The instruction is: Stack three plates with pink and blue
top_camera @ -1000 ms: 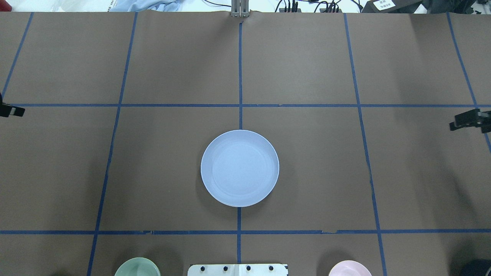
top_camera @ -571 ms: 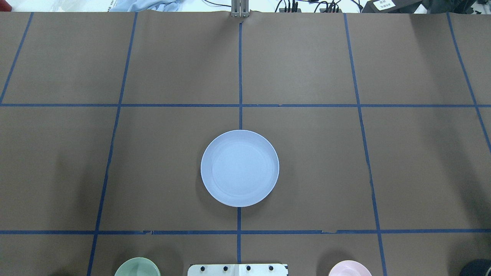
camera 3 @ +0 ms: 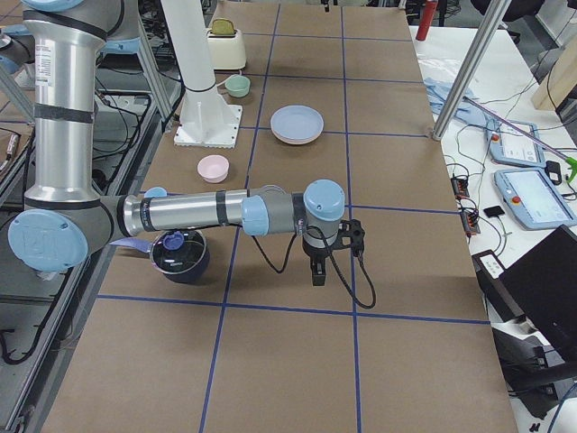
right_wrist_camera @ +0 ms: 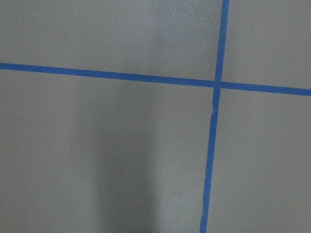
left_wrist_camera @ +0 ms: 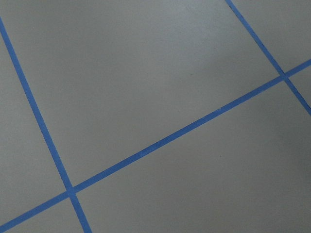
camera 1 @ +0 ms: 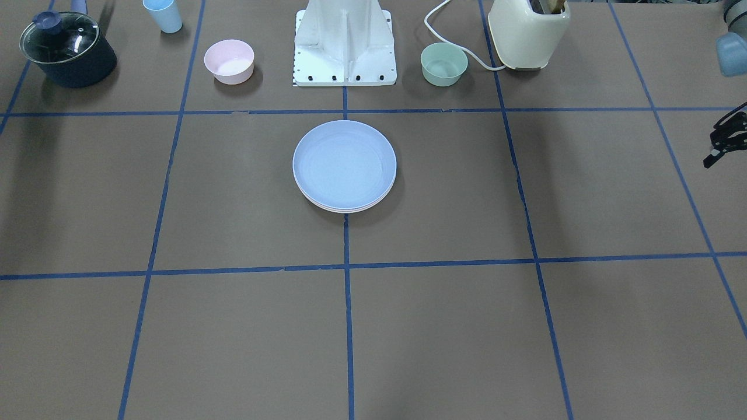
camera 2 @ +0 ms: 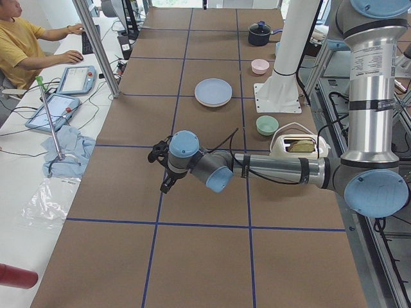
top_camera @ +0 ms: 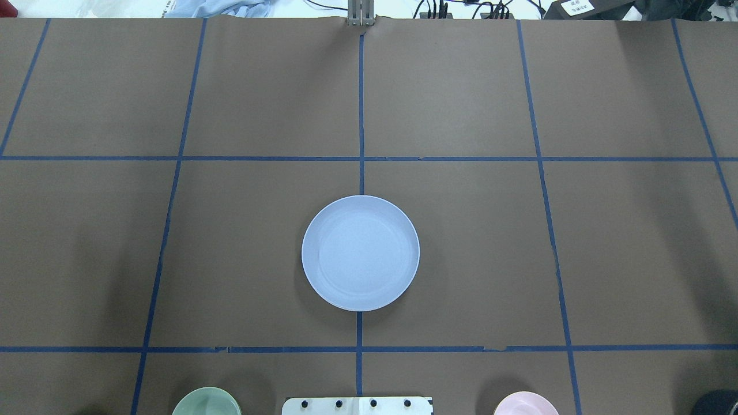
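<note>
The light blue plate [camera 1: 344, 163] [top_camera: 360, 252] lies on top of a stack at the table's middle. Below it only thin rims show in the front view: the pale pink plate [camera 1: 327, 205] and the cream-white plate [camera 1: 345, 211]. The stack also shows in the side views [camera 2: 213, 92] [camera 3: 297, 123]. My left gripper [camera 1: 722, 140] [camera 2: 160, 172] hangs empty far from the stack, its fingers spread apart. My right gripper [camera 3: 332, 253] shows only in the exterior right view, far from the stack; I cannot tell if it is open or shut.
A small pink bowl [camera 1: 229, 61] and a small green bowl [camera 1: 444, 64] flank the robot base [camera 1: 344, 44]. A toaster [camera 1: 528, 32], a lidded dark pot [camera 1: 67, 49] and a blue cup [camera 1: 163, 14] stand near the robot's side. An operator [camera 2: 26, 45] sits beyond the table.
Both grippers, seen at the left and right edges of the overhead view one second ago, have moved outward and out of that view. The plate stack has not moved.
</note>
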Controlling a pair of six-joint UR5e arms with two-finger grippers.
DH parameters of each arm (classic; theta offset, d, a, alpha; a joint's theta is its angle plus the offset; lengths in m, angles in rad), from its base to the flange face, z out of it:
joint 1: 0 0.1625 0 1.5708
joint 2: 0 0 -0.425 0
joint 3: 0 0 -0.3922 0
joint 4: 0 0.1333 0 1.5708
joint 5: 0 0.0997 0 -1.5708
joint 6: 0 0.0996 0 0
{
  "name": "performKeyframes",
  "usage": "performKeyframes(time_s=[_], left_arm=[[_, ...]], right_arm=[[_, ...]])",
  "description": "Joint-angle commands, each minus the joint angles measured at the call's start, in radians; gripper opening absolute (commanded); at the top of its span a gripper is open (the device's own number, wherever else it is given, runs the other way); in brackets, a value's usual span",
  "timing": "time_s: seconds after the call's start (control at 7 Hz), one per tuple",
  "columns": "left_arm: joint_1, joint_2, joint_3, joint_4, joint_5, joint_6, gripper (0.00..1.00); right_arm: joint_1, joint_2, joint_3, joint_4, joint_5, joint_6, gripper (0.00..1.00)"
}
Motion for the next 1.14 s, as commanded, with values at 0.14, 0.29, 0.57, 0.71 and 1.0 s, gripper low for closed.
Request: performKeyframes(time_s=[0.14, 0.29, 0.57, 0.71, 1.0], left_arm=[[-0.002, 0.011, -0.021, -0.010, -0.002, -0.035, 1.00], [0.000, 0.008, -0.033, -0.010, -0.002, -0.038, 1.00], [0.001, 0.000, -0.032, -0.010, -0.004, -0.038, 1.00], [0.000, 0.002, -0.041, -0.010, -0.005, -0.049, 1.00], [0.000, 0.008, -0.052, -0.010, -0.006, -0.061, 1.00]], right_arm=[[-0.013, 0.039, -0.020, 0.000, 0.012, -0.002, 1.00], [-0.013, 0.037, -0.020, 0.000, 0.013, 0.001, 1.00], [-0.013, 0.036, -0.014, 0.000, 0.022, 0.002, 1.00], [-0.013, 0.036, -0.023, 0.000, 0.035, -0.002, 1.00], [-0.013, 0.034, -0.033, 0.000, 0.044, 0.001, 1.00]])
